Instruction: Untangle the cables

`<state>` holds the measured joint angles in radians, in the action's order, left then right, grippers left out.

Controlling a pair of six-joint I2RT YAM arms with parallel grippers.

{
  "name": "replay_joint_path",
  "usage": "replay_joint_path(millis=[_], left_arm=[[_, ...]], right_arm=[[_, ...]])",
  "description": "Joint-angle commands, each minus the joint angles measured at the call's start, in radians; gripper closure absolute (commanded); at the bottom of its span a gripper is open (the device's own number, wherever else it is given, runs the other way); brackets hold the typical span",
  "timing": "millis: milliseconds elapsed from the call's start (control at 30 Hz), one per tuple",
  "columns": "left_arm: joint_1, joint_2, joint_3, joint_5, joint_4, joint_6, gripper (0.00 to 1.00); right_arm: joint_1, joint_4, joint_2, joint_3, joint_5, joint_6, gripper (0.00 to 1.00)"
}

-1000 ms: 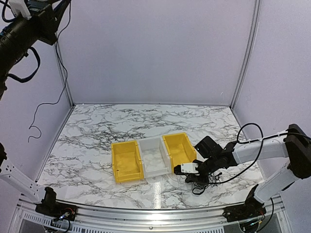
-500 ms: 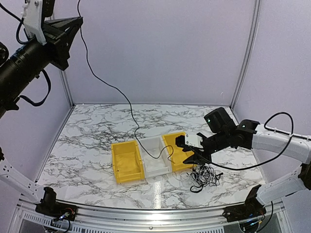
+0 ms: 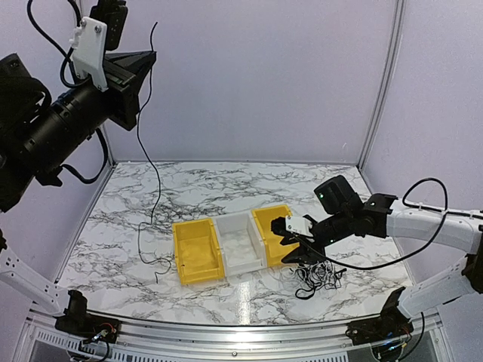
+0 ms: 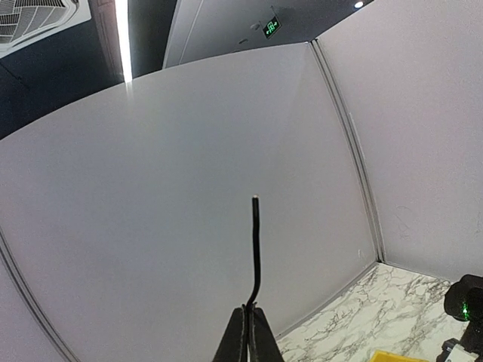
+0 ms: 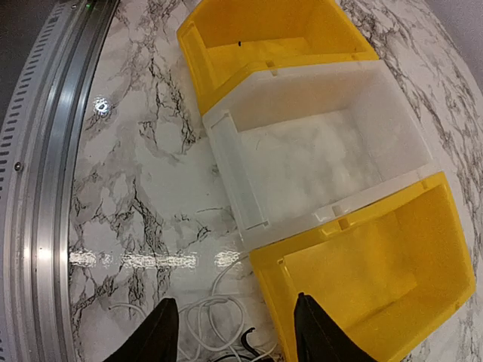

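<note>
The left gripper (image 3: 151,59), held high, is pinched tight on one black cable (image 3: 143,147), which hangs almost vertically down to the table (image 3: 121,219). The right gripper (image 5: 235,332) is half open above the tangled cables (image 3: 315,277)

Looking down past my gripper (image 5: 234,335), fingers (image 5: 155,332) spread apart. White bin (image 5: 324,143) sits dead center. One yellow bin (image 5: 272,38) is pressed against its upper side, a second yellow bin (image 5: 377,279) against its lower side. Just off the white bin's lower-left corner, pale cables (image 5: 219,313) loop on the marble table (image 5: 136,188), right under my fingers. A metal rail (image 5: 38,188) runs well to the bin's left.
</note>
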<state>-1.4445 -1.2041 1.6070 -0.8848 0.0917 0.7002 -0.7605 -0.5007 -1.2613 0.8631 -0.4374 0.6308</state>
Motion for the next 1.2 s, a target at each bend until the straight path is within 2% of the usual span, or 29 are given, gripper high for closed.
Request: replay_joint_path(millis=[0,767,1167], left_arm=[[0.043,0.001,0.017,0.036,-0.016,-0.076,1.0],[0.256,-0.034,-0.04,0.215,-0.055,-0.241,1.0],[0.322,-0.02,-0.097,0.226,-0.044,-0.274,1.0]], right_arm=[[0.005,0.092,-0.012,-0.034,-0.006,-0.007,0.48],[0.007,0.158,0.002,-0.105,0.012,-0.013,0.49],[0.013,0.168,0.008,-0.116,0.018,-0.014,0.49]])
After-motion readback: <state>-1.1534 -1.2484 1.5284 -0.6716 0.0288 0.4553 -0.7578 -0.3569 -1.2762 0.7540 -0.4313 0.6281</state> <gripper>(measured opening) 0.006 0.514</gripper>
